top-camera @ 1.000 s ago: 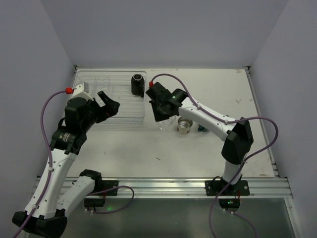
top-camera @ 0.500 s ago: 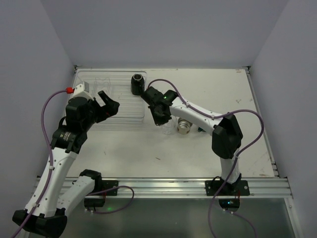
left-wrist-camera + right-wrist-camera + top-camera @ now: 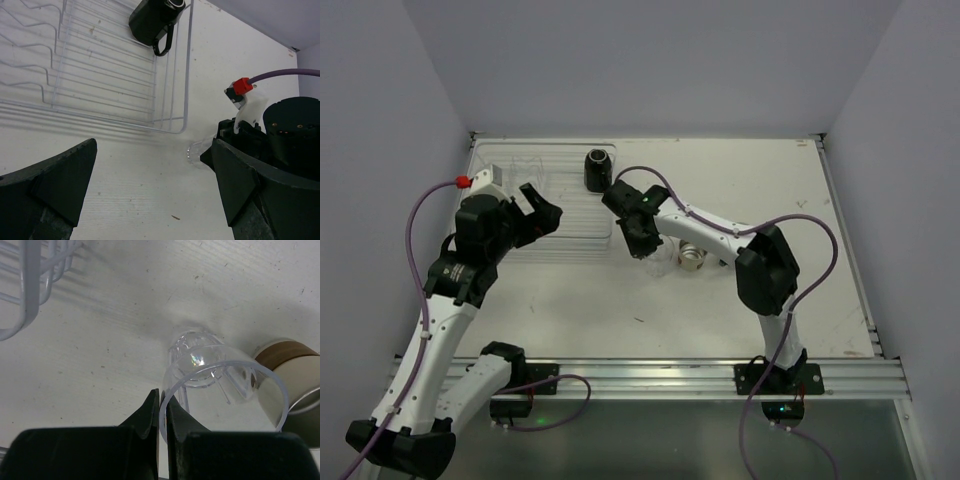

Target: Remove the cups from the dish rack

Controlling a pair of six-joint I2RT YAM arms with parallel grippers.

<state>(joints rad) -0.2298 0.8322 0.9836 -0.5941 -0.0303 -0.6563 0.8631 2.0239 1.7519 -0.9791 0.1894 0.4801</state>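
Note:
My right gripper (image 3: 162,400) is shut on the rim of the clear plastic cup (image 3: 220,380), which is low over the table just right of the dish rack (image 3: 550,200). In the top view the right gripper (image 3: 645,240) covers part of that cup (image 3: 660,260). The cream cup with a brown band (image 3: 693,257) stands right beside it and also shows in the right wrist view (image 3: 290,365). The black mug (image 3: 597,168) lies at the rack's far right corner, also in the left wrist view (image 3: 152,20). My left gripper (image 3: 535,215) is open and empty over the rack's near edge. The teal and blue cups are hidden.
The rack's wire ribs (image 3: 100,75) fill the upper left of the left wrist view, with the clear cup's edge (image 3: 197,152) beside my right wrist. The rack's corner (image 3: 30,285) is close to the left of the held cup. Walls stand at the table's left, back and right.
My right arm has lowered, carrying the clear cup down next to the cream cup. The left arm has barely moved.

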